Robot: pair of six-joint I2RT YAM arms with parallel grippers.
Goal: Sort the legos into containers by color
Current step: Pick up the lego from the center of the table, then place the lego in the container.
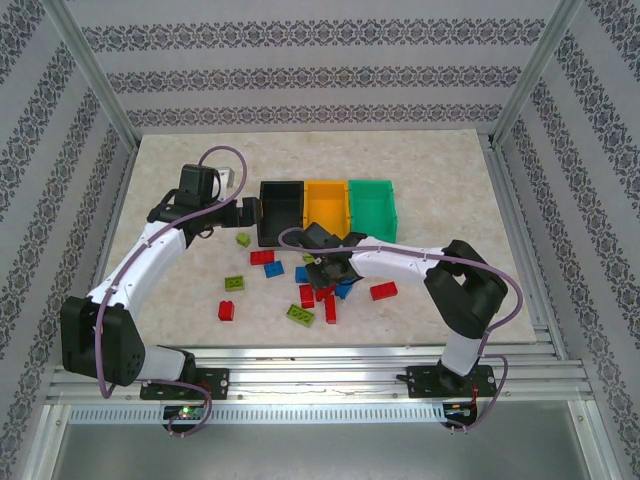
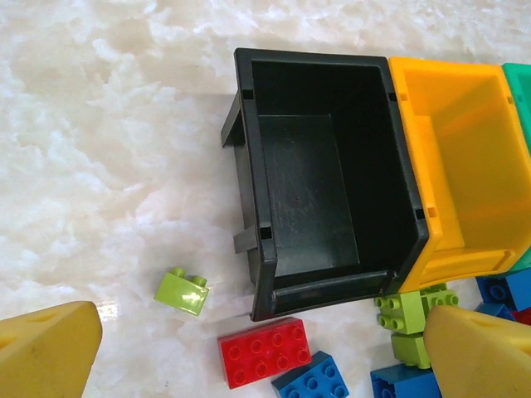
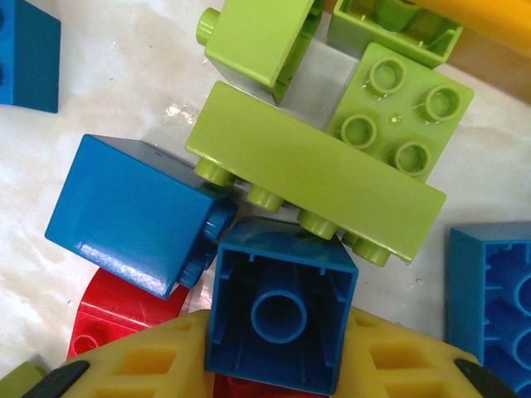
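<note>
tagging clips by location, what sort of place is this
Probably a robotics lab test cell: a silver aluminium frame hung with patterned wall panels encloses a pale marbled tabletop, with two white robot arms bolted at its near edge.

Marbled table point(image 1: 450, 180) with legos point(image 1: 383, 291), containers point(image 1: 326, 184).
</note>
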